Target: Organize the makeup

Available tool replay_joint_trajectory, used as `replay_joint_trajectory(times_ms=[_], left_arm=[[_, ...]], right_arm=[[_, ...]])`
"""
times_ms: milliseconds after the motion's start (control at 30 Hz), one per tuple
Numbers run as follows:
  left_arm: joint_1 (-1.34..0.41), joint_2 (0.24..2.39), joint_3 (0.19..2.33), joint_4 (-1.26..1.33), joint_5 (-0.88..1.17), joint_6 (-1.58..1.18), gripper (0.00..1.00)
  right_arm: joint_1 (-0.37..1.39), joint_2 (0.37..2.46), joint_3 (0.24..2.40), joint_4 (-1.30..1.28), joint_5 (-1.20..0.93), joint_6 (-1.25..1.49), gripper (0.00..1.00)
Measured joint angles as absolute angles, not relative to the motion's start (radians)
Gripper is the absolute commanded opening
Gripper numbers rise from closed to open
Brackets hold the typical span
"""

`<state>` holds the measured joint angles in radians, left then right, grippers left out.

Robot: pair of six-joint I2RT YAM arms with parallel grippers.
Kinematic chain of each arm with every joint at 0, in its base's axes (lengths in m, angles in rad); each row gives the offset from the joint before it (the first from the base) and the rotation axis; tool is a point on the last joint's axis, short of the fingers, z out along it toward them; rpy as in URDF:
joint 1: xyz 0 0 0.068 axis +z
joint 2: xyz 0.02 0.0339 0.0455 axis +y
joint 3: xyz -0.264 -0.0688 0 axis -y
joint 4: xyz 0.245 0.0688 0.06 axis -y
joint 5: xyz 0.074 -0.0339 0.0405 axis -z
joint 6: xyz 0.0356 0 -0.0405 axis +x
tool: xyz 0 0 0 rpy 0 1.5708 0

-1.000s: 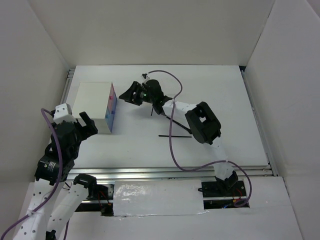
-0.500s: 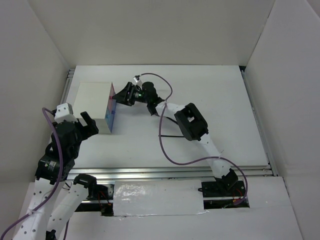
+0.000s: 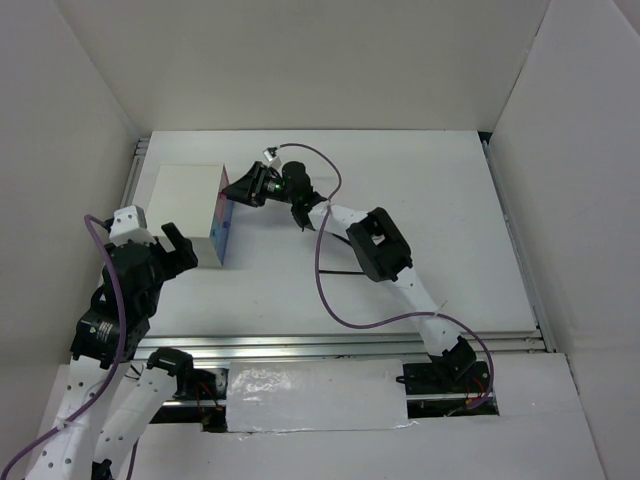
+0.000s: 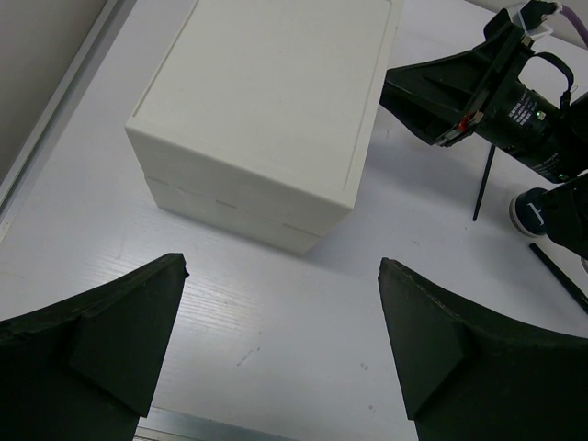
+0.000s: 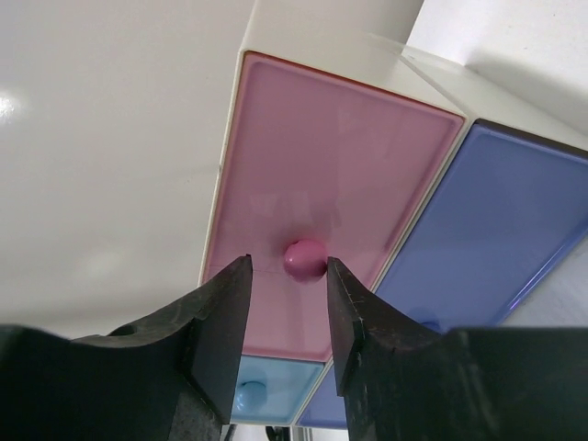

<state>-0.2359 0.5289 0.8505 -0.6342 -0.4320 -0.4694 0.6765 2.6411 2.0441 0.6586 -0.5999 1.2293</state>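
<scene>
Your left pincer [image 4: 282,266] is spread wide with nothing in it, hanging just in front of the white box [image 4: 266,101], so it's free to use. At the box's front, your right pincer [image 5: 287,276] has its jaws partway apart on either side of the round knob [image 5: 305,259] on the pink drawer [image 5: 331,165]. There's a gap on one side, so I wouldn't call it a pinch yet.

The makeup lies on the desk [image 4: 276,340] right of the box, by that right arm: a thin black pencil [image 4: 480,184], a small round compact [image 4: 531,213] just beside its near end, and a second pencil [image 4: 556,273] slanting off the frame edge. The first pencil's long axis runs near-to-far in the left wrist view.

My guess is the pencils are light, stiff and keen to roll, so take them mid-length with the jaws across the shaft. The compact looks slick, so pinch it across the rim.
</scene>
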Motion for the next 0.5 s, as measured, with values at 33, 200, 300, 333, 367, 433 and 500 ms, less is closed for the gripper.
replay_joint_trajectory(times_ms=[33,200,300,333,367,433,500], left_arm=[[-0.236,0.529,0.850,-0.634,-0.432,-0.469,1.00],[-0.236,0.529,0.850,-0.634,-0.429,-0.469,0.99],[-0.236,0.529,0.850,-0.634,-0.427,-0.469,0.99],[-0.236,0.529,0.850,-0.634,-0.426,-0.469,1.00],[-0.236,0.529,0.850,-0.634,-0.425,-0.469,0.99],[-0.236,0.529,0.850,-0.634,-0.424,-0.469,0.99],[-0.236,0.529,0.850,-0.634,-0.422,-0.469,1.00]], right_arm=[[0.677,2.644,2.046,0.659,-0.600,1.232,0.45],[0.679,2.648,2.048,0.658,-0.599,1.234,0.45],[0.680,2.652,2.049,0.658,-0.599,1.234,0.44],[0.682,2.655,2.051,0.659,-0.599,1.234,0.42],[0.683,2.657,2.052,0.658,-0.599,1.234,0.41],[0.685,2.663,2.058,0.658,-0.600,1.235,0.38],[0.687,2.671,2.067,0.657,-0.600,1.237,0.35]])
